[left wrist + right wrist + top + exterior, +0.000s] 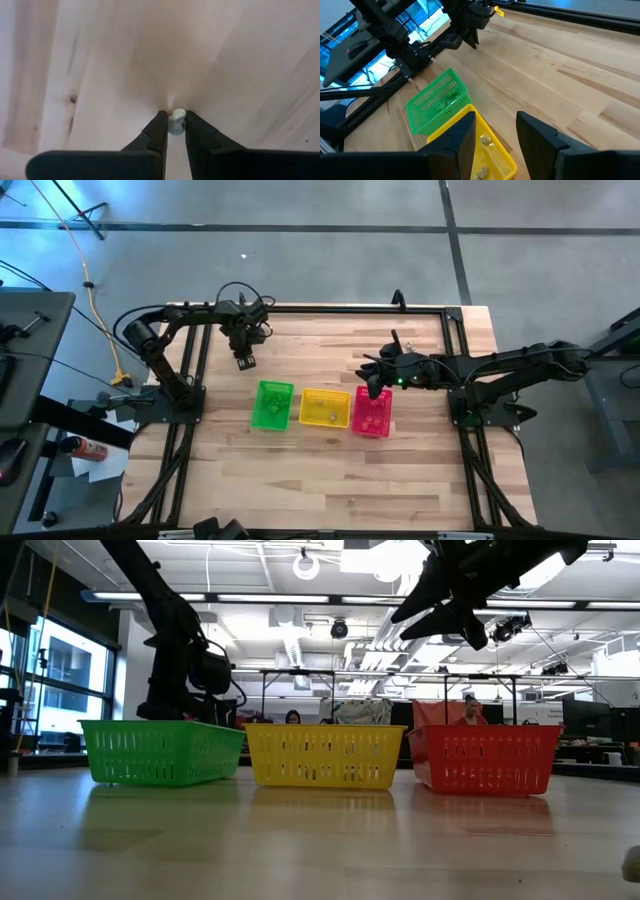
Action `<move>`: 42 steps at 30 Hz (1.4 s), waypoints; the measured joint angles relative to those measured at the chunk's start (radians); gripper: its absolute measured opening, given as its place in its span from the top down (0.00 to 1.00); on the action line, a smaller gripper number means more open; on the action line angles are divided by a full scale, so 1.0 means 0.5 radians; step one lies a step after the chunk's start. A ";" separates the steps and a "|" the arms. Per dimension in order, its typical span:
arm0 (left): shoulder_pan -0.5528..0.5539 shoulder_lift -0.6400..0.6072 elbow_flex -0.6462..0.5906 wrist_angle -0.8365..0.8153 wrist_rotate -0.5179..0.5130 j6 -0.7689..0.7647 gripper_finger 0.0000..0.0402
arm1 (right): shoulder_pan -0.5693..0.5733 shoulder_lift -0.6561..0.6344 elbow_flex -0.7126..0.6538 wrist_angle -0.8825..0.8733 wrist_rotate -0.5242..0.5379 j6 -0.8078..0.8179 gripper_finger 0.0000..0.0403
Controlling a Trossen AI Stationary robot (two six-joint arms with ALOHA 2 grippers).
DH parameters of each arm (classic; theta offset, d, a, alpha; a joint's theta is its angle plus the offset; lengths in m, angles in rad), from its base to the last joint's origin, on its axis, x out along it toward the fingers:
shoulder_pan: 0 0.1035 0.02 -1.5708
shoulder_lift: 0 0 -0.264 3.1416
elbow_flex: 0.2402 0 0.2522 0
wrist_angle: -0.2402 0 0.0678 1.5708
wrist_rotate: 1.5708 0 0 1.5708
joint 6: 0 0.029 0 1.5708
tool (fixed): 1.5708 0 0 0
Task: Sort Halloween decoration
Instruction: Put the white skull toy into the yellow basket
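On the wooden table (330, 470), three plastic baskets are lined up in a row: a green basket (272, 405), a yellow basket (325, 408) and a pink basket (373, 412), each close beside the next. Behind the green basket, toward the far edge, the left gripper (245, 360) is lowered to the tabletop, and a small pale trinket (176, 121) is pinched between its fingertips, the fingers (156, 135) being drawn in almost together around it, as is seen in the left wrist view. Small pale pieces (484, 141) are seen lying inside the yellow basket, and some green pieces (443, 102) in the green one. Above the pink basket, the right gripper (377, 385) is held in the air with its fingers (457, 137) parted and nothing between them.
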 joint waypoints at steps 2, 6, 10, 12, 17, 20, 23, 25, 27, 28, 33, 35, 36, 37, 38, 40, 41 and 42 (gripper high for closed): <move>0.000 -0.016 0.000 0.007 -0.005 0.000 0.92 | 0.000 0.000 0.000 0.000 0.000 0.000 0.66; 0.000 -0.068 0.001 -0.011 -0.005 0.001 0.92 | 0.000 0.000 0.000 0.000 0.001 -0.030 0.66; 0.000 -0.125 0.047 -0.046 -0.005 -0.023 0.92 | 0.000 0.000 0.000 -0.002 0.002 -0.035 0.66; 0.000 -0.160 0.089 -0.050 0.020 -0.034 0.92 | 0.000 0.000 0.000 -0.002 0.002 -0.051 0.66; 0.000 -0.281 0.217 -0.047 0.263 -0.155 0.91 | -0.001 0.000 0.000 -0.003 0.002 -0.086 0.66; -0.001 -0.370 0.278 0.011 0.483 -0.262 0.91 | 0.000 0.000 0.000 -0.004 0.007 -0.109 0.66; -0.009 -0.474 0.293 0.169 0.775 -0.435 0.91 | 0.000 0.000 0.000 -0.004 0.024 -0.168 0.66; -0.032 -0.542 0.293 0.287 0.971 -0.560 0.91 | 0.000 0.001 0.000 -0.004 0.046 -0.209 0.66; -0.080 -0.605 0.293 0.406 1.137 -0.661 0.91 | 0.000 0.000 0.000 -0.004 0.053 -0.247 0.66; -0.116 -0.635 0.294 0.461 1.195 -0.711 0.91 | 0.000 0.001 0.000 -0.003 0.055 -0.271 0.66; -0.392 -0.741 0.294 0.729 1.221 -0.931 0.91 | -0.009 0.001 0.000 0.035 0.098 -0.352 0.66; -0.541 -0.751 0.294 0.858 1.220 -1.008 0.91 | -0.024 0.001 0.000 0.090 0.103 -0.394 0.66; -0.621 -0.750 0.294 0.919 1.211 -1.041 0.91 | -0.033 0.001 0.000 0.120 0.104 -0.415 0.66; -0.701 -0.749 0.294 0.975 1.188 -1.074 0.91 | -0.044 0.001 0.000 0.155 0.103 -0.449 0.66; -0.787 -0.749 0.294 1.031 1.145 -1.095 0.91 | -0.055 -0.001 0.000 0.191 0.097 -0.485 0.66; -0.966 -0.730 0.296 1.155 0.997 -1.132 0.91 | -0.078 -0.005 0.000 0.256 0.080 -0.572 0.66; -1.051 -0.717 0.295 1.203 0.913 -1.147 0.91 | -0.089 -0.014 0.000 0.273 0.065 -0.617 0.66; -1.122 -0.703 0.295 1.227 0.837 -1.154 0.91 | -0.101 -0.020 0.000 0.294 0.064 -0.660 0.66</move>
